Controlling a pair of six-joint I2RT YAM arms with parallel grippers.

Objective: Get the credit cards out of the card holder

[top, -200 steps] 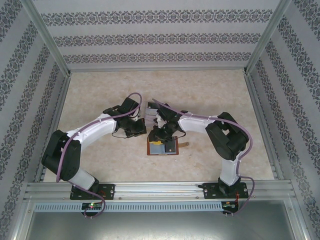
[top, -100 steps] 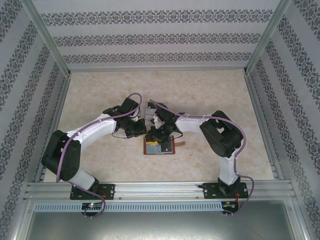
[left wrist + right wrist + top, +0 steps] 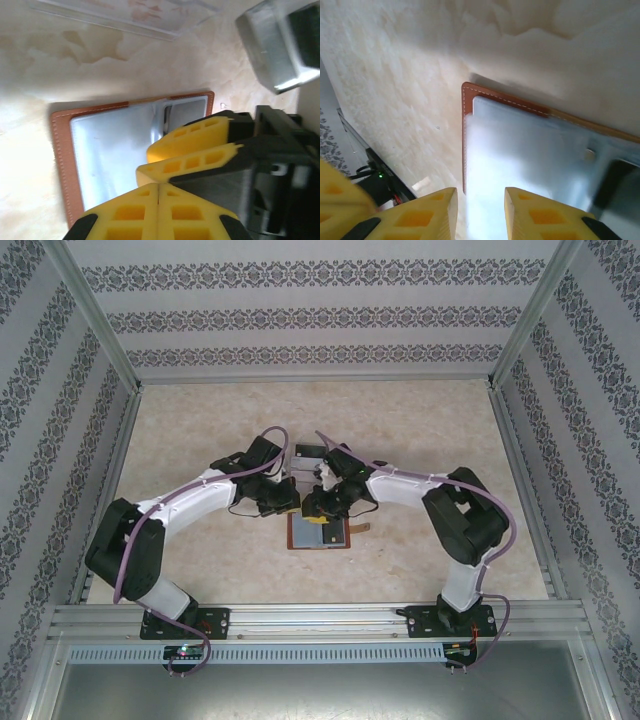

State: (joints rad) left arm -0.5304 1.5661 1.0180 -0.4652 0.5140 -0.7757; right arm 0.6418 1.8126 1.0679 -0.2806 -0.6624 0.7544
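Card holder (image 3: pixel 59 150) lies open, probably soft leather; thin slick cards need edge pinching; left gripper (image 3: pixel 158 200) closed, right gripper (image 3: pixel 481 205) slightly parted.

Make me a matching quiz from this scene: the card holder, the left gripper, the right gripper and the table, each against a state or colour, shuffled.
1. card holder
2. left gripper
3. right gripper
4. table

A. fingers apart
B. pale, marbled
C. lying open, brown edge
D. fingers pressed together

Pairs: 1-C, 2-D, 3-A, 4-B
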